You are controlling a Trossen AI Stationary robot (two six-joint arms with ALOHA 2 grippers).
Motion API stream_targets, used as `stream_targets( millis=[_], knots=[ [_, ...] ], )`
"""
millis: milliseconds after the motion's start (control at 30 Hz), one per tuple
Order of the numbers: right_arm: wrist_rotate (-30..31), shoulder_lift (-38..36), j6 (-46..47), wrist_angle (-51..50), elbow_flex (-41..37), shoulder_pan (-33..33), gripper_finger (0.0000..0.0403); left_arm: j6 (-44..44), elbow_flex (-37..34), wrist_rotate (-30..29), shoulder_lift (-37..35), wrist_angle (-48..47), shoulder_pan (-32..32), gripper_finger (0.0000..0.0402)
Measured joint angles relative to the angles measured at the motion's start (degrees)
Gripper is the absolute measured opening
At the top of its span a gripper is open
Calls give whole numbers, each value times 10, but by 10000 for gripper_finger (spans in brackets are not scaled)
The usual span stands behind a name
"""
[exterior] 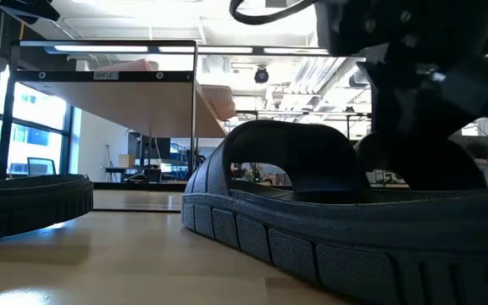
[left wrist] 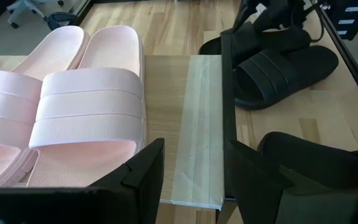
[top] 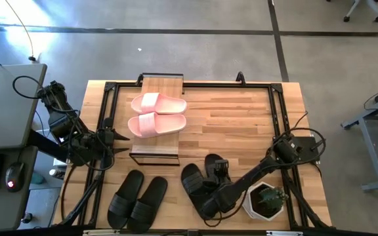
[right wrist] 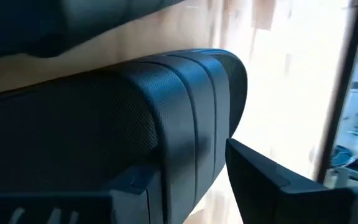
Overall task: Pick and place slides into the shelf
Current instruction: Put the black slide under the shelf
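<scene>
The overhead camera looked straight down on the table (top: 241, 111), the low one sat level, perhaps almost touching a black sandal (exterior: 329, 212), and both wrist cameras peered close past their fingers.

Shelf (top: 155, 148) upper-left of centre w/ two slides (top: 157, 113) on top, side by side. Lower left: slide pair (top: 136, 199) on table (top: 241, 118). Lower centre: another pair (top: 202, 180) (right gripper (top: 210, 204) at it). Potted plant (top: 266, 199) lower right.
</scene>
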Motion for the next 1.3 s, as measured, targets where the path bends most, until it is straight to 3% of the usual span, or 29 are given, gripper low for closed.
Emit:
stream_targets(
  millis=[167, 433, 567, 767, 967, 1100, 1300],
  knots=[
    [40, 0, -1, -3, -7, -1, 114, 0, 0, 0, 0, 0, 0, 156],
    [81, 0, -15, -44, -8, -2, 8, 0, 0, 0, 0, 0, 0, 156],
    [144, -2, 14, -110, -8, -3, 9, 0, 0, 0, 0, -1, 0, 156],
    [232, -28, -23, -105, -13, -19, 3, 0, 0, 0, 0, -3, 0, 156],
    [287, -125, -59, -85, -110, -68, 1, 0, 0, 5, 0, -4, 0, 156],
    [300, -229, -116, 45, -234, -107, 1, 0, 0, 5, 0, -4, 0, 156],
    [221, -350, -444, 465, -410, -202, 1, 0, 0, 4, 0, -4, 0, 156]
  ],
)
